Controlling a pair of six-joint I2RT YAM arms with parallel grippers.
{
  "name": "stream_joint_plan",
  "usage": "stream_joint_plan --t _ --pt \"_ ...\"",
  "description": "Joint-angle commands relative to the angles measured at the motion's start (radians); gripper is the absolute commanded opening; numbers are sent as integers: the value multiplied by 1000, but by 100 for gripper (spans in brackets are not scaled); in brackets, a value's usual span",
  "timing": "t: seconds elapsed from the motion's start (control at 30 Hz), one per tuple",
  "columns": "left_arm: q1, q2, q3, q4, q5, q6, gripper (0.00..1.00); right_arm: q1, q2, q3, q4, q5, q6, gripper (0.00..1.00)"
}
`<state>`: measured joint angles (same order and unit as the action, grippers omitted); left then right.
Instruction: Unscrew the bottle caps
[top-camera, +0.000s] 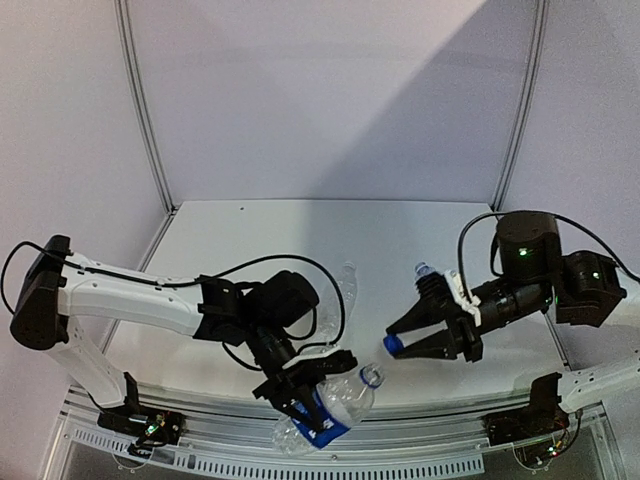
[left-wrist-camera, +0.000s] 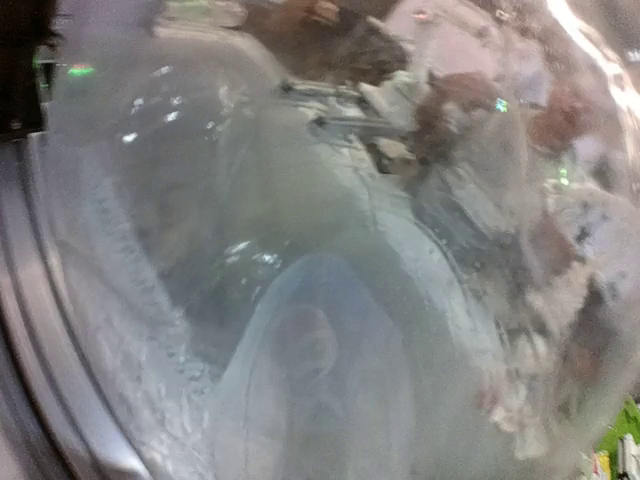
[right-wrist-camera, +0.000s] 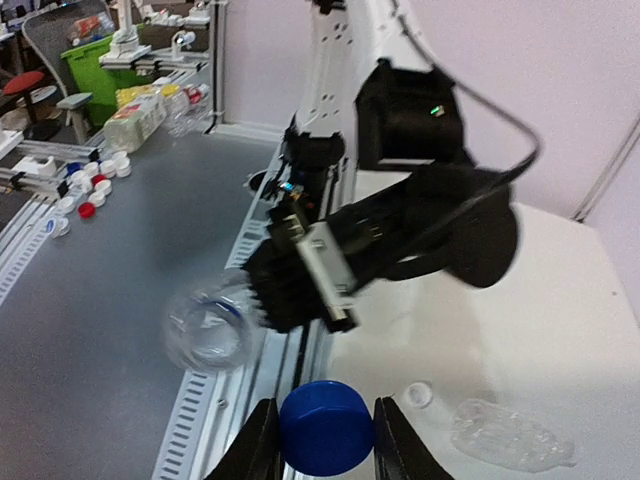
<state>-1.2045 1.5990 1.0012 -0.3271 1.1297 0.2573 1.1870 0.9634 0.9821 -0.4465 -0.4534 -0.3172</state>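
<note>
Cap (top-camera: 393, 345) just right of bottle (top-camera: 350, 395) mouth

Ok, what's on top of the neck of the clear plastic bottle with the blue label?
Nothing: the bottle mouth is open. A round blue plastic cap sits in the right gripper. Left gripper covers the bottle's middle.

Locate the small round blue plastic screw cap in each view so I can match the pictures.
Top external: small round blue plastic screw cap right of centre, low, between the right fingers.
Left wrist: not in it.
Right wrist: bottom centre, pinched between both fingers.
Shared landmark: the clear plastic blue-labelled bottle, filling the left wrist view.
</note>
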Motion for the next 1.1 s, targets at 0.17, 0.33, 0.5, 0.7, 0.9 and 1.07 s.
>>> stream_joint_plan --t 0.17,0.33,0.5,0.7,0.9,1.07 --pt "-53 -44 -29 -87 140 33 0 -26 -10 11 102 169 -37 27" --pt "-18 -129 -79 66 -304 -143 1 -48 4 -9 146 484 26 32" --pt "67 -357 -228 303 -700 -273 0 -149 58 21 115 507 121 30" --pt "89 -561 -381 467 -1187 -323 0 -273 181 32 114 521 237 27" --pt "167 -611 -486 546 -1500 -416 0 -366 335 46 119 527 311 27" --pt "270 -589 -565 643 -1601 -478 0 -392 500 93 82 576 367 27"
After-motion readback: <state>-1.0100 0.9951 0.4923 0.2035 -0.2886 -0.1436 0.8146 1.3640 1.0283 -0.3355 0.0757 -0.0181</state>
